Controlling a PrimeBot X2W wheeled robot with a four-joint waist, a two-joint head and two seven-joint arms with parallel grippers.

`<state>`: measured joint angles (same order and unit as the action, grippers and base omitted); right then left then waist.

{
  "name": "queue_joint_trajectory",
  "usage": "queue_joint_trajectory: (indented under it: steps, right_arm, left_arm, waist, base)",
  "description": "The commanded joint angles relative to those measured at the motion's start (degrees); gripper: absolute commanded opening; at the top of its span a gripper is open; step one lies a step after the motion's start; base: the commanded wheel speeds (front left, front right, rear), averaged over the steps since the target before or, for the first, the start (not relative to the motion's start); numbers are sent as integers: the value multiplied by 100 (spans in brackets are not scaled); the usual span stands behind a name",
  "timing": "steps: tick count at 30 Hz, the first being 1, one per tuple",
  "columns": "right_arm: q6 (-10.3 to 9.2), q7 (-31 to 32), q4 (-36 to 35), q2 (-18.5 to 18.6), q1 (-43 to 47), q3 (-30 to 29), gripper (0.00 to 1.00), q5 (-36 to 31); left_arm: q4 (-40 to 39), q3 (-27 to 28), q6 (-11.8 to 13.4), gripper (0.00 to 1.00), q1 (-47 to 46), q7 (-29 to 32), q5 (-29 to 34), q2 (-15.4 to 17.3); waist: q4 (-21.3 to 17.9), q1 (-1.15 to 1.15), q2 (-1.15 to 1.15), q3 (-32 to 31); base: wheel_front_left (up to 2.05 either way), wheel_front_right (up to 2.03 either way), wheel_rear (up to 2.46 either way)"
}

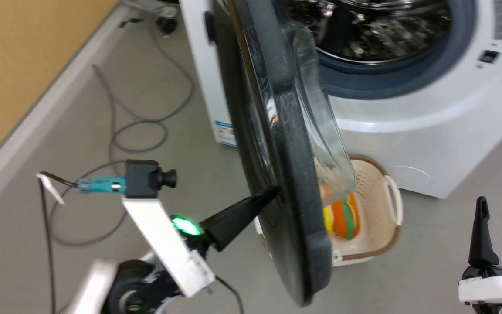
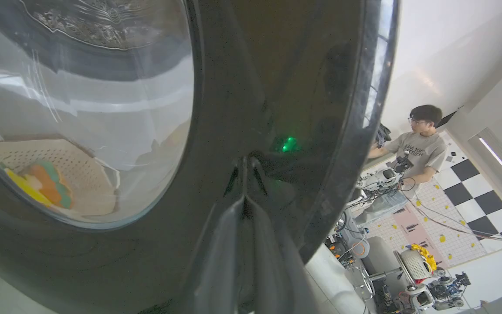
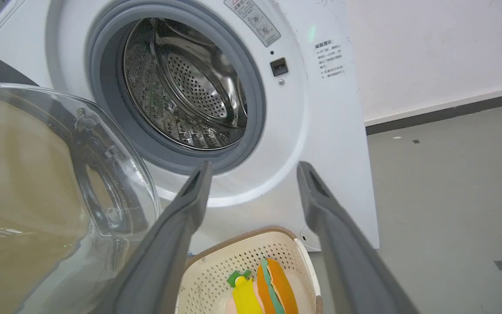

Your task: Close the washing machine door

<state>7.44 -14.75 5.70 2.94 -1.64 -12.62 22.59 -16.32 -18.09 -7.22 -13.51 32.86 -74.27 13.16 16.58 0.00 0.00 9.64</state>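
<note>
Touching left gripper, fingers together, to half-open washing machine door, bowl facing drum; holding right gripper spread near basket of toy food.

Bright, even indoor light with faint shadows on the floor. Glossy sheen, pale streaks and a green glow on the washing machine door in the left wrist view. Slight smear on the washing machine in the head view. Bowed lines toward wrist-view edges.
</note>
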Motion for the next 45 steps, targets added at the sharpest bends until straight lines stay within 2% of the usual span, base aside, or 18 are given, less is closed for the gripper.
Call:
queue_joint_trajectory:
  steps: [1,8,15,23,33,37,39,40,41,42,45]
  right_arm:
    - [5,-25,14,-6,8,1,100,26]
    - [5,-25,14,-6,-35,30,100,35]
    - [5,-25,18,-6,-155,96,100,64]
    - [5,-25,29,-6,-185,223,100,102]
    - [5,-25,3,-6,-112,365,100,132]
    - [5,-25,-27,-6,-54,376,100,235]
    - [5,-25,-57,-6,-18,384,100,237]
    - [5,-25,-73,-6,-1,380,100,233]
    - [5,-25,-83,-6,13,366,100,236]
    - [5,-25,-98,-6,22,351,100,235]
    - [5,-25,-152,-6,29,299,100,227]
  left_arm:
    - [77,-140,-26,0,-118,-167,5,-58]
    - [815,-931,-26,0,-506,-1379,105,-107]
    - [1595,-1412,-26,0,-975,-2502,1,-84]
    - [2180,-1965,-26,0,-1401,-3290,-280,-40]
    - [2397,-2556,-26,0,-1614,-4023,-500,174]
    - [2555,-2772,-26,0,-1582,-4392,-286,415]
    - [2763,-2864,-26,0,-1612,-4567,66,564]
    - [2895,-2867,-26,25,-1621,-4642,269,611]
    - [3044,-2829,-22,67,-1629,-4699,486,639]
    - [3158,-2766,18,100,-1641,-4738,710,641]
    - [3242,-2377,329,100,-1641,-4779,1540,602]
  waist:
    - [-214,0,0,32]
    - [-714,0,0,117]
    - [-1235,0,0,217]
    - [-1683,0,0,270]
    - [-1776,0,0,104]
    - [-1702,0,0,-86]
    - [-1654,0,0,-183]
    - [-1629,0,0,-226]
    - [-1605,0,0,-267]
    - [-1582,0,0,-302]
    - [-1521,0,0,-375]
  base:
    - [0,0,0]
    - [0,0,0]
    - [0,0,0]
    - [0,0,0]
    - [0,0,0]
    - [0,0,0]
    - [0,0,0]
    - [0,0,0]
    - [0,0,0]
    - [0,0,0]
    - [0,0,0]
